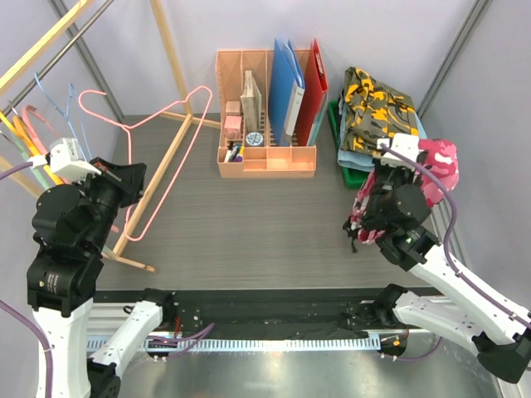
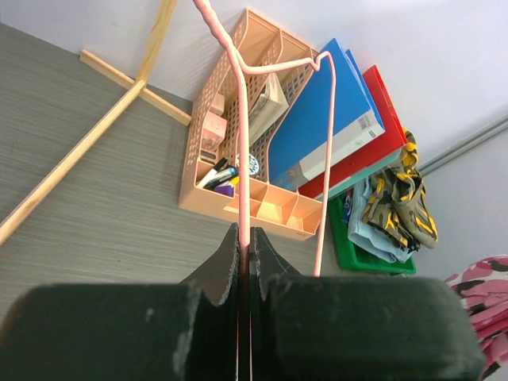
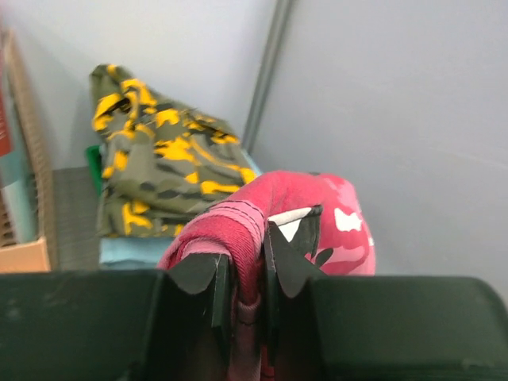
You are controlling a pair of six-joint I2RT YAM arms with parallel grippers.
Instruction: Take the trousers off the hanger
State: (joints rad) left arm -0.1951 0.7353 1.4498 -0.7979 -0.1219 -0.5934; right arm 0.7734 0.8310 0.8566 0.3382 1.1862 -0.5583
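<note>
The pink camouflage trousers (image 1: pixel 436 170) hang bunched from my right gripper (image 1: pixel 390 178), which is shut on their waistband (image 3: pixel 242 230) near the table's right side. A bare pink wire hanger (image 1: pixel 166 157) tilts above the left half of the table; my left gripper (image 1: pixel 124 178) is shut on its wire (image 2: pixel 242 159). Yellow-olive camouflage trousers (image 1: pixel 377 108) lie on light blue ones (image 1: pixel 357 157) in a green tray (image 1: pixel 353 176) at the back right, just beyond the right gripper.
An orange desk organiser (image 1: pixel 265 157) with blue and red folders (image 1: pixel 286 79) stands at the back centre. A wooden rack (image 1: pixel 170 145) leans across the left side, with more coloured hangers (image 1: pixel 33 137) at the far left. Grey walls enclose the table.
</note>
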